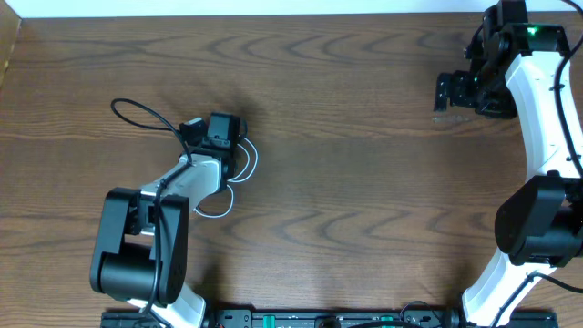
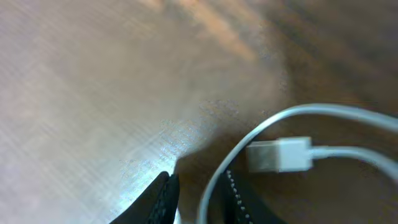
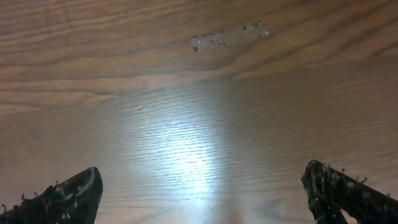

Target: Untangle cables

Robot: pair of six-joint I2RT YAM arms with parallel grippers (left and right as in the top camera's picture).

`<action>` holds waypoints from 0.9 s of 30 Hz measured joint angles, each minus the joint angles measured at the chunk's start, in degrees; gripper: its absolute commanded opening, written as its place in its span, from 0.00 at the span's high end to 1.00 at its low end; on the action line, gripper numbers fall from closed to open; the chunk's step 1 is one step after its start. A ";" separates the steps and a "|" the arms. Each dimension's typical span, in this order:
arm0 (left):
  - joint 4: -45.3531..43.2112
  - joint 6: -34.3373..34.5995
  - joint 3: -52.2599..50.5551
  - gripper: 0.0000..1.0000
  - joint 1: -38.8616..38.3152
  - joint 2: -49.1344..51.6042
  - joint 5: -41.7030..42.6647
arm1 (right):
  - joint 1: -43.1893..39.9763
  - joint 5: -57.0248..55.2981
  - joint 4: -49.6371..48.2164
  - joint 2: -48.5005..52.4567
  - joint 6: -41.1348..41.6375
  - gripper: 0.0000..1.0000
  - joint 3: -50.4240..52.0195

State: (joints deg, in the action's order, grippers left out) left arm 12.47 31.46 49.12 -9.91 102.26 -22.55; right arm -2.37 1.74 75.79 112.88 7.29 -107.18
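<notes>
The white cable [image 2: 292, 113] curves across the left wrist view, its flat white plug [image 2: 280, 154] lying on the table. The cord runs down between my left gripper's [image 2: 200, 190] narrowly set fingers, which are not shut on it. From overhead, this gripper [image 1: 211, 138] sits left of centre. White loops [image 1: 248, 157] show beside and under the arm. The thin black cable [image 1: 137, 111] loops out to its left and ends at the gripper. My right gripper [image 1: 453, 91] is far off at the back right, wide open over bare wood [image 3: 202, 193].
The wooden table [image 1: 364, 182] stretches between the two arms. Its back edge [image 1: 273, 15] meets a white wall. Small pale specks [image 3: 224, 37] mark the wood ahead of the right gripper. The arm bases stand along the front edge.
</notes>
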 measured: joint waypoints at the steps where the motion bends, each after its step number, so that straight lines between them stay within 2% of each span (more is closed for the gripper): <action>1: -1.05 0.00 0.11 0.72 0.00 0.33 0.68 | 0.00 0.00 0.02 0.00 0.00 0.01 0.00; 13: -11.76 -1.75 3.82 0.72 -4.76 5.35 13.31 | 0.00 0.00 0.11 0.00 -0.02 0.01 0.00; 22: -15.32 -4.48 4.24 0.71 -7.82 5.73 31.71 | 0.00 0.00 0.07 0.00 -0.02 0.01 0.00; 27: -17.55 -6.84 4.22 0.71 -14.12 6.62 38.95 | 0.00 0.00 0.11 0.00 0.00 0.01 0.00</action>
State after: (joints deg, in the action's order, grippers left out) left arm -5.08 24.62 53.34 -24.03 108.88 16.40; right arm -2.37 1.74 75.90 112.88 7.29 -107.18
